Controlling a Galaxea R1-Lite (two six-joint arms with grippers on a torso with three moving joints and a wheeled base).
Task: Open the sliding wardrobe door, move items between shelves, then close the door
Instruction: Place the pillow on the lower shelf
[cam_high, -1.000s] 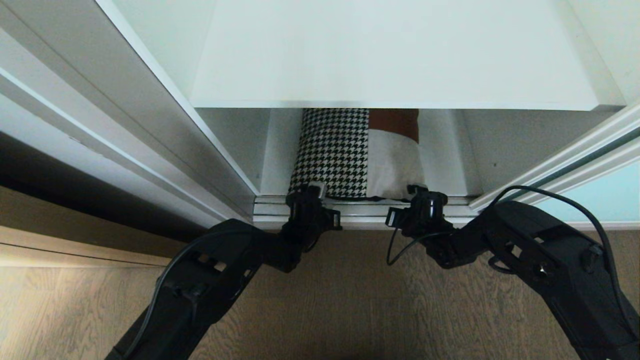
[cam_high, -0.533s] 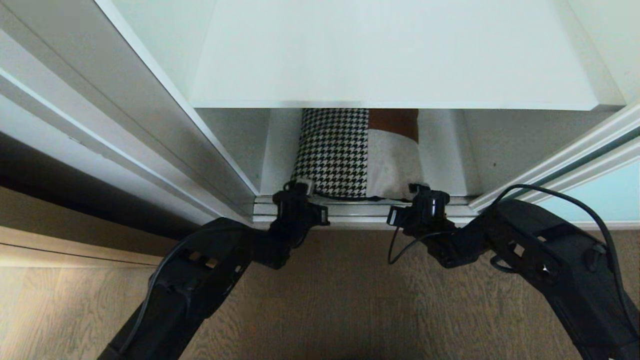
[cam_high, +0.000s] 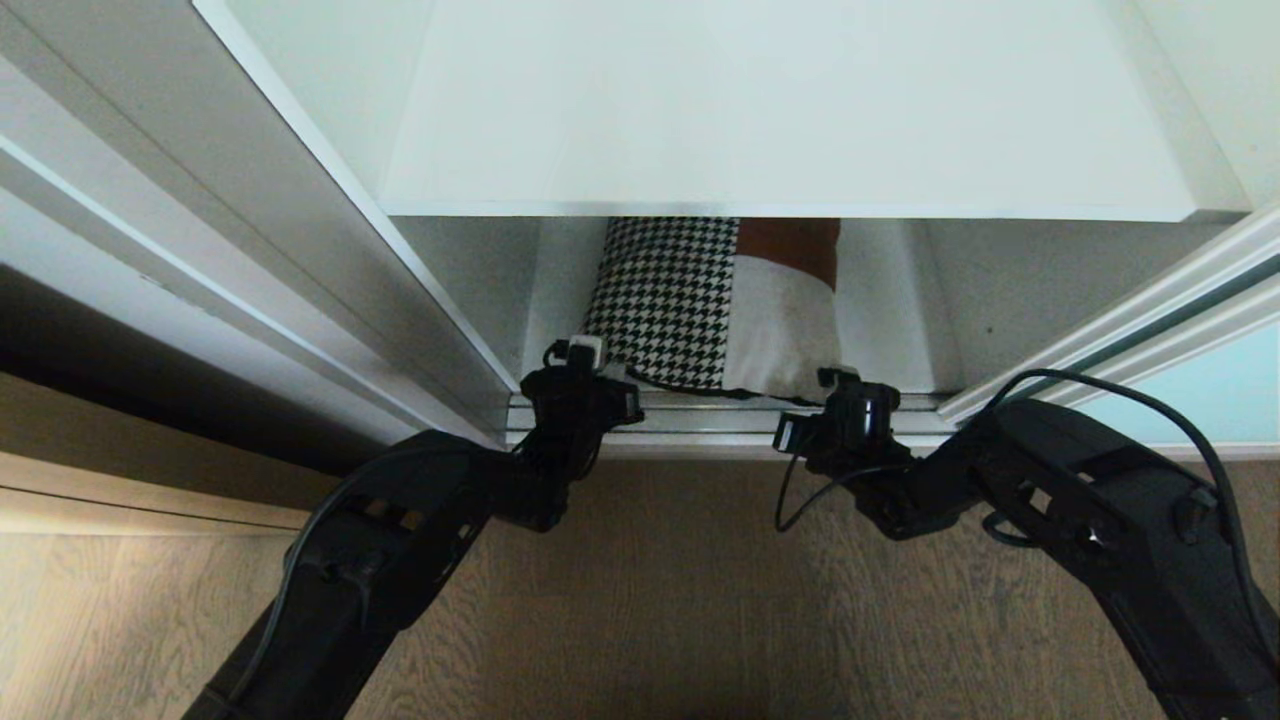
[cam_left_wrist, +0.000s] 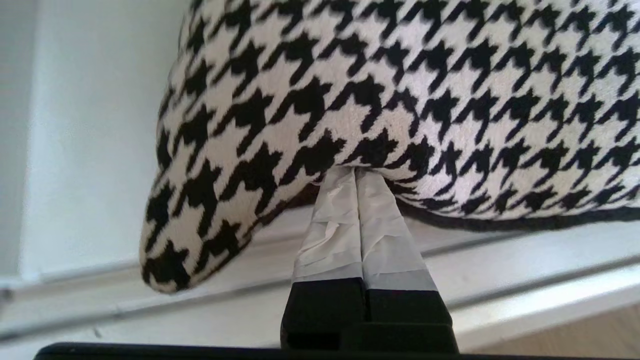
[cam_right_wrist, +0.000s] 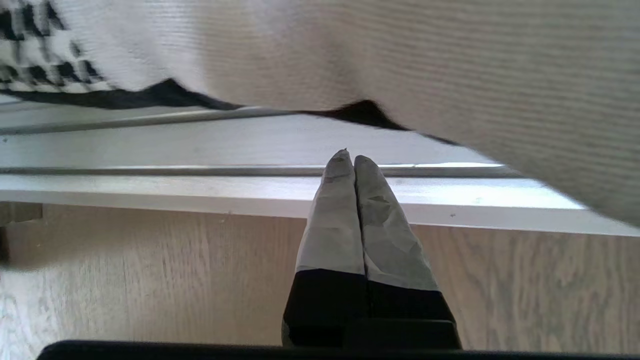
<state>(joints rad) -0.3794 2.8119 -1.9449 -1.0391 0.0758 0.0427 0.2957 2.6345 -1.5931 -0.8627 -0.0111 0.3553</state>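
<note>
Pressing cushion (cam_left_wrist: 400, 95) underside: left tool (cam_left_wrist: 356, 172), closed | right tool (cam_right_wrist: 354, 160) clear, closed

1. One cushion (cam_high: 715, 305) is seen at centre frame, half houndstooth, half cream and rust.
2. Two white shelves are counted: an upper one (cam_high: 780, 110) across the top, a lower one (cam_high: 900, 320) beneath it.
3. Two grippers are counted: left gripper (cam_high: 578, 352) and right gripper (cam_high: 832, 378), low centre.

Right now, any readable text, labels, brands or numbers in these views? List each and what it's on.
None readable in any view.
cushion: houndstooth and plain patches only, no tag showing.
shelf: blank white.
door track: no markings.
left gripper and right gripper: plain tape on the fingers, no print.
</note>
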